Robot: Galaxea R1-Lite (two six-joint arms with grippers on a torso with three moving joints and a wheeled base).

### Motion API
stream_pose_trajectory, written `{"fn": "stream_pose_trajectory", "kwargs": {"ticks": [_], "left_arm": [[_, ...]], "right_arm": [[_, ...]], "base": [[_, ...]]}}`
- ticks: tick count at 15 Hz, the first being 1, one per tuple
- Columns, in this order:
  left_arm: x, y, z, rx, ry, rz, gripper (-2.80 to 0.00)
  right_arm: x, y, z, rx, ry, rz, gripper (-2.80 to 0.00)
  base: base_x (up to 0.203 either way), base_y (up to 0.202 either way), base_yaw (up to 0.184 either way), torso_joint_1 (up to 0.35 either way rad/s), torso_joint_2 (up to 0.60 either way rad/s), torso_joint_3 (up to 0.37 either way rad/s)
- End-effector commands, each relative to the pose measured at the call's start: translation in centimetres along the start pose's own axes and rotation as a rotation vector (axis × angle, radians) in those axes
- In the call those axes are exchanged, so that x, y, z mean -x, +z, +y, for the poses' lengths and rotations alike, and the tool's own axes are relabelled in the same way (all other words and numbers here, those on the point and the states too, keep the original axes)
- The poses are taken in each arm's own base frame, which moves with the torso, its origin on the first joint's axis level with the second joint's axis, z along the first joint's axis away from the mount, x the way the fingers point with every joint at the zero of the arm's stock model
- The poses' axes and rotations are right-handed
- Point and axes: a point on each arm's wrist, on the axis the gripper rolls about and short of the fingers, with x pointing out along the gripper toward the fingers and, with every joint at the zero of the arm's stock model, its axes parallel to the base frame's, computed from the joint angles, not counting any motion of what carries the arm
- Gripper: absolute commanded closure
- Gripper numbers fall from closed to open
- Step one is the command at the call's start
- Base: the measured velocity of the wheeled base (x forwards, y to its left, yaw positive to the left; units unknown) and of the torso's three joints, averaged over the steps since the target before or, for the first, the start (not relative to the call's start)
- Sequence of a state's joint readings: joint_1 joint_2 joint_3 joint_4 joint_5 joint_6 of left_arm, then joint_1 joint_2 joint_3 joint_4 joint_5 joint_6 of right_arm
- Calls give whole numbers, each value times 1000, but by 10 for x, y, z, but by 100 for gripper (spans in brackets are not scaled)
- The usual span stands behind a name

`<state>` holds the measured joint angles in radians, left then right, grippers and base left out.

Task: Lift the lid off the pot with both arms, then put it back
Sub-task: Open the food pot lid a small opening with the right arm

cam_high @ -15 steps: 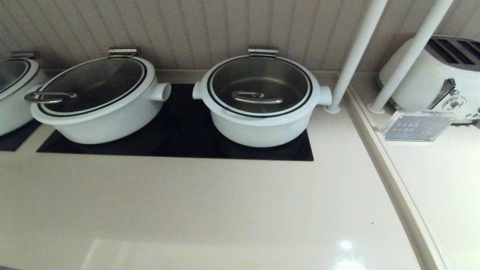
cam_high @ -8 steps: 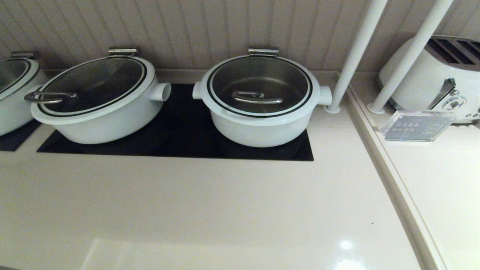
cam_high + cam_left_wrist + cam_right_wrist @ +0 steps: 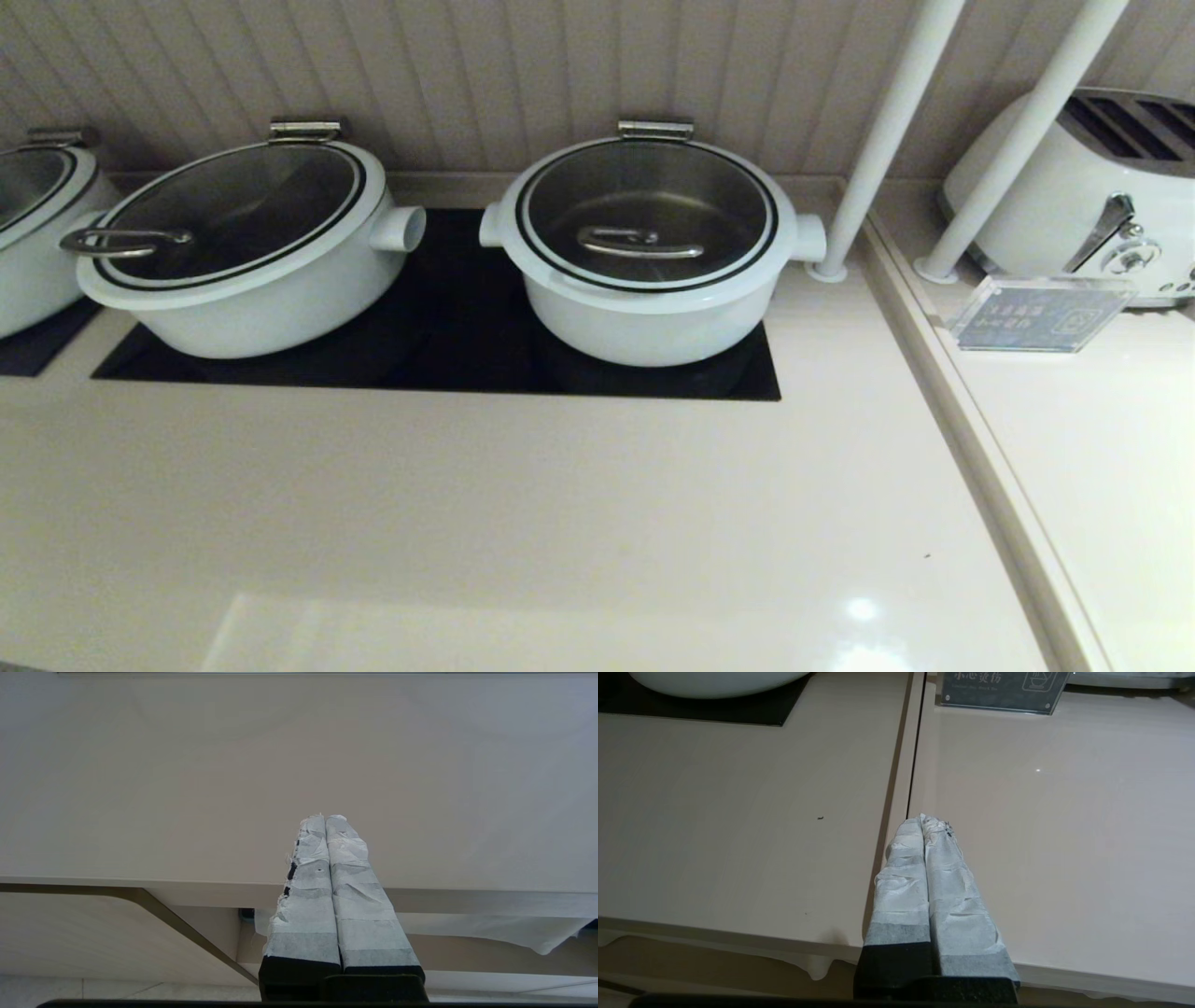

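The lid (image 3: pixel 646 213) sits flat and closed on the pot (image 3: pixel 651 245), its steel bar handle (image 3: pixel 639 244) lying across the glass centre and its hinge (image 3: pixel 655 129) at the back edge against the wall. The pot stands at the right end of the black hob panel (image 3: pixel 448 317) set into my worktop (image 3: pixel 523 504). To its left on the same panel is the wider pot (image 3: pixel 247 245) with a loop handle at its lid's edge, which is not mine to touch.

Neither of my arms shows in the head view, so nothing of mine is near the lid. My left pincer (image 3: pixel 325 820) hangs at the near edge of the worktop, its taped fingers pressed together with nothing between them. My right pincer (image 3: pixel 930 822) is likewise pressed together and empty, poised over the seam where the worktop meets the adjoining counter, with a small acrylic sign (image 3: pixel 1001 690) farther ahead and the pot's lower curve just visible beyond on the hob side.

As I judge it, the task stands at its very start: the lid has not been lifted. Everything is left to do: bring both arms forward to the pot, spread the pincers, take hold of the lid, raise it, then set it back down squarely.
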<state>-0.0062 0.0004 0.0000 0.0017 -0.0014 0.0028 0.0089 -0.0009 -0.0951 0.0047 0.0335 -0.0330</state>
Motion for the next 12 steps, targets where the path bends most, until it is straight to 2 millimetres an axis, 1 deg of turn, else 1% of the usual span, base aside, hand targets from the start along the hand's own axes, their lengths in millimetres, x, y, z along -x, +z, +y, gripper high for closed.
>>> {"fn": "stream_pose_trajectory", "kwargs": {"ticks": [1, 2, 4, 6, 8, 9, 12], "left_arm": [[0, 0, 0, 0, 0, 2, 0], [0, 0, 0, 0, 0, 2, 0], [0, 0, 0, 0, 0, 1, 0], [0, 0, 0, 0, 0, 2, 0], [0, 0, 0, 0, 0, 2, 0], [0, 0, 0, 0, 0, 2, 0], [0, 0, 0, 0, 0, -1, 0]], "right_arm": [[4, 13, 0, 1, 9, -13, 0], [5, 20, 0, 1, 33, -5, 0], [-1, 37, 0, -1, 78, 26, 0], [-15, 55, 0, -5, 115, 60, 0], [-41, 75, -1, -10, 145, 94, 0], [-58, 85, -1, -14, 162, 108, 0], [-119, 114, -1, -21, 240, 112, 0]], "base": [[0, 0, 0, 0, 0, 0], [0, 0, 0, 0, 0, 0], [0, 0, 0, 0, 0, 0], [0, 0, 0, 0, 0, 0], [0, 0, 0, 0, 0, 0], [0, 0, 0, 0, 0, 0], [0, 0, 0, 0, 0, 0]]}}
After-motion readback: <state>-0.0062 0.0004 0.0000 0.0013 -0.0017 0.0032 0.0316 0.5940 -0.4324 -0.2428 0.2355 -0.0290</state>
